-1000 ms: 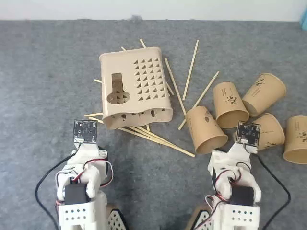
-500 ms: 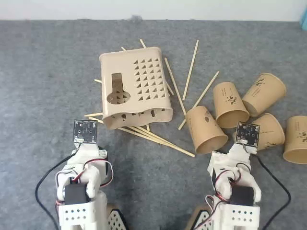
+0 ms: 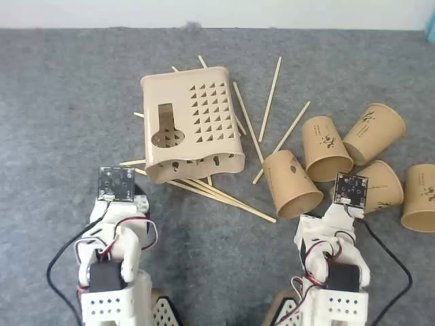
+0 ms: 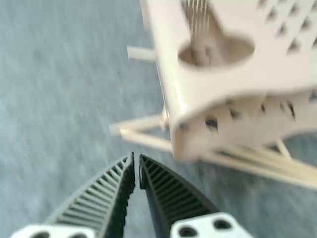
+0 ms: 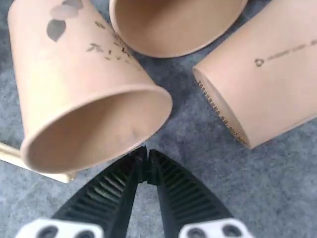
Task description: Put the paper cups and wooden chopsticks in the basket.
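Well, your left gripper [image 4: 136, 166] is pinched almost shut, with just a thin crack between its two black sides, and it holds nothing. It hangs over the grey mat [image 3: 54, 136], near one corner of the basket [image 4: 223, 84]. The basket is tipped over on the mat, with its side full of little holes facing up. Some wooden chopsticks [image 3: 224, 197] poke out from under it and lie flat on the mat. More loose sticks [image 3: 271, 88] lie just past the basket, between it and the cups.

Your right gripper [image 5: 147, 157] is pinched shut too, tips touching, and it holds nothing. It sits right at the open mouth of the nearest cup [image 5: 84, 99], which lies on its side. You cannot tell if the tips touch the rim.

All five paper cups [image 3: 326, 146] lie on the mat, well apart from the basket. They are bunched close together by your right arm [image 3: 329, 258]. None of the cups or sticks is in the basket yet.
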